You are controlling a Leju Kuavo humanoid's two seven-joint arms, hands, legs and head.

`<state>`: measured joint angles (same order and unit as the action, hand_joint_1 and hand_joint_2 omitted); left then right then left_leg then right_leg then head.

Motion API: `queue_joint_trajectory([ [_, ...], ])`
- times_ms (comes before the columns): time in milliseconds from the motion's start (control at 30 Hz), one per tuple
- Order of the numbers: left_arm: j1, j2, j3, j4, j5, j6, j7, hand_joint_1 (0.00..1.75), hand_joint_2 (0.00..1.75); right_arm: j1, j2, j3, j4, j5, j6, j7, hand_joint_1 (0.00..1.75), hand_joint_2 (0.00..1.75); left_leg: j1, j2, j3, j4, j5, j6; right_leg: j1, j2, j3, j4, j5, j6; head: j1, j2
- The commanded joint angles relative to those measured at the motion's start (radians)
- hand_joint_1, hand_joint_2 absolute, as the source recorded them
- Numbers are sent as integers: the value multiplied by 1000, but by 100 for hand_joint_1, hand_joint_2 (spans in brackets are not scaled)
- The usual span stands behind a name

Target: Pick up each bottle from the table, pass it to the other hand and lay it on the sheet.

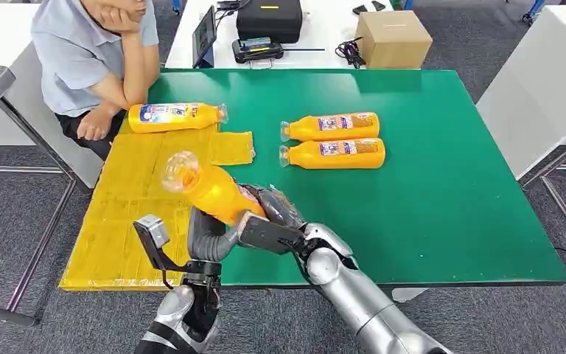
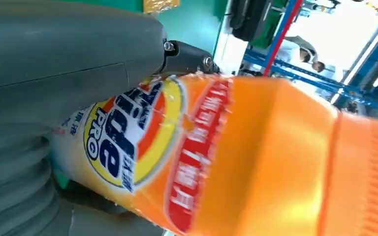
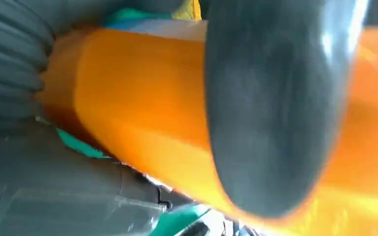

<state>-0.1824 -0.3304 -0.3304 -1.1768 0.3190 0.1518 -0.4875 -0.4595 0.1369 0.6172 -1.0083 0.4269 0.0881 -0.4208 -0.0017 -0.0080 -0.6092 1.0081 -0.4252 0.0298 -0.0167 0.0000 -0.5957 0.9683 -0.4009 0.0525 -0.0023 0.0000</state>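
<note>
An orange bottle (image 1: 210,190) was held in the air above the near edge of the green surface (image 1: 442,184), its cap end tilted up and away from the robot over the yellow sheet (image 1: 133,199). It was gripped by both hands at once: the right hand (image 1: 273,214) was wrapped round its base end, and the left hand (image 1: 210,232) was closed on its body from below. In the left wrist view the label of the bottle (image 2: 142,142) was seen pressed against the grey thumb, and in the right wrist view a dark finger (image 3: 270,108) was seen curled across the orange body.

One bottle (image 1: 177,116) lay on its side at the far edge of the sheet, cap pointing away from the seated person (image 1: 92,59). A small yellow piece (image 1: 231,147) lay just beside the sheet, between it and two more bottles. These two, the farther one (image 1: 332,126) and the nearer one (image 1: 335,153), lay side by side on the bare green, close together, caps pointing toward the sheet.

The person's forearm was rested at the far corner of the sheet, close to the laid bottle. Beyond the surface, on a white table, a cardboard box (image 1: 393,38), a black case (image 1: 269,18) and a tablet (image 1: 204,35) were seen. Much of the sheet near the held bottle was uncovered, and the green area beyond the two bottles, away from the sheet, was bare to its edge.
</note>
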Motion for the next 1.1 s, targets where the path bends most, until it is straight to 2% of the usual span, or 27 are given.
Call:
queue_joint_trajectory([
  [33, -35, 13, -29, -14, -53, 53, -12, 175, 175, -10, 13, 11, 40, -9, -15, 8, 0, 175, 0, 0, 2, 0, -1, -1, 0, -1, 2, 0, -1, -1, 0, 0],
  [100, -29, 19, -28, -25, -123, 125, -17, 175, 175, 18, 1, -9, 2, -5, -40, 12, 0, 175, 1, 0, 5, 1, -3, -2, 2, -1, 5, 1, -3, -3, 0, 0],
  [367, -20, 23, -15, -41, -135, 129, -13, 175, 175, 39, -13, -20, -25, 0, -48, 13, 0, 175, 0, -1, 2, -1, 0, -1, 0, -1, 2, -1, -1, -1, 0, 0],
  [433, -5, 29, 1, -69, -233, 220, -24, 175, 175, 79, -16, -50, -71, 79, -151, 28, 0, 175, 1, -1, 2, -1, -1, -1, 1, -1, 2, -1, -1, -2, 1, 0],
  [500, 28, 32, 41, -137, -271, 241, -6, 175, 175, 146, -27, -86, -151, 222, -285, 59, 0, 175, 1, -1, 2, -1, -1, -1, 1, -1, 3, -1, -1, -2, 0, 0],
  [567, 52, 41, 53, -194, -392, 311, -24, 175, 175, 214, -26, -143, -217, 293, -348, 73, 0, 175, 1, -1, 3, -1, -1, -1, 1, -2, 3, -1, -2, -2, 1, 0],
  [633, 64, 64, 46, -219, -735, 485, -8, 175, 175, 274, -20, -202, -257, 294, -353, 60, 0, 175, 1, -2, 4, -1, -2, -2, 1, -2, 5, -1, -3, -2, 0, 0],
  [667, 70, 57, 74, -224, -927, 538, 43, 175, 175, 286, -16, -220, -264, 300, -348, 48, 0, 175, 0, -2, 2, -1, -1, -1, 1, -2, 2, -1, -1, -1, 1, 0],
  [700, 70, 63, 104, -223, -1178, 544, 148, 175, 175, 296, -4, -244, -272, 305, -340, 31, 0, 175, 1, -1, 4, -1, -2, -2, 1, -2, 5, -1, -3, -2, 0, 0],
  [867, -13, 124, 190, -81, -1694, 543, 398, 175, 175, 276, 16, -283, -237, 291, -305, 20, 0, 175, 0, 0, 1, -2, -1, -1, 0, 0, 1, -1, -1, -2, 1, 0],
  [1000, -94, 167, 227, 32, -1766, 540, 468, 175, 175, 263, 22, -313, -203, 266, -294, -5, 0, 175, 1, 2, 2, -2, -1, -3, 1, 0, 1, -1, 0, -3, 1, 0],
  [1100, -104, 168, 244, 47, -1769, 539, 492, 175, 175, 264, 23, -315, -202, 264, -292, -8, 0, 175, 1, 2, 4, -2, 0, -3, 1, -1, 3, -1, -1, -4, 1, 0],
])
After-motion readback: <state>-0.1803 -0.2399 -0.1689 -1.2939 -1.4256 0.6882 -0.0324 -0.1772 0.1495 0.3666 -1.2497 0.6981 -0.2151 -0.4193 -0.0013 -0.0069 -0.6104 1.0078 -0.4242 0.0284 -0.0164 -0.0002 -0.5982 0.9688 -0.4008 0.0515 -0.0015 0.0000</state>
